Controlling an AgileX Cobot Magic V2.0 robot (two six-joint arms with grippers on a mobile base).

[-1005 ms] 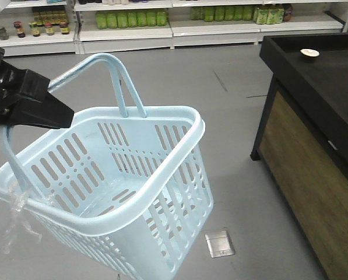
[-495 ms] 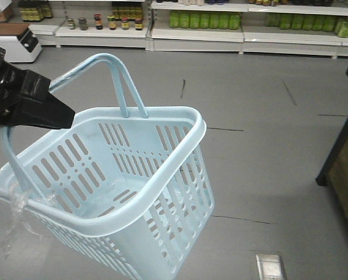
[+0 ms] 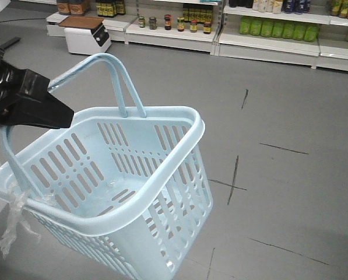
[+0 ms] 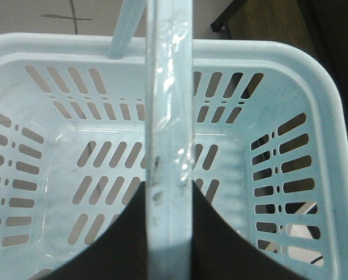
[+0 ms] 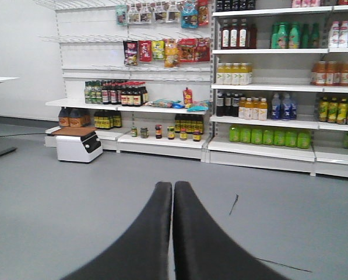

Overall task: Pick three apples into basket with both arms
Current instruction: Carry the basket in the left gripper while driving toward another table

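Note:
The pale blue basket [image 3: 179, 160] hangs tilted in the air above the grey floor, and nothing lies inside it. My left gripper [image 3: 57, 114] is shut on one of its swing handles [image 3: 98, 61]. In the left wrist view the handle [image 4: 171, 105] runs straight between the black fingers [image 4: 121, 233] of the left gripper [image 4: 169, 192], over the slotted bottom [image 4: 74, 169]. A scrap of clear plastic [image 3: 13, 224] dangles from the near left rim. My right gripper [image 5: 172, 186] is shut with nothing in it, pointing at the shop shelves. The apples are out of view.
Shop shelves with bottles and jars [image 3: 267, 26] line the far wall. A white box-shaped unit with a brown top [image 3: 86, 32] stands on the floor at the shelves' left end, also seen in the right wrist view [image 5: 77, 144]. Dark cracks [image 3: 235, 172] cross the grey floor.
The whole view has swung left: the black counter at the right has left the frame and the shelves have slid rightwards. The basket and left gripper keep their place in the picture.

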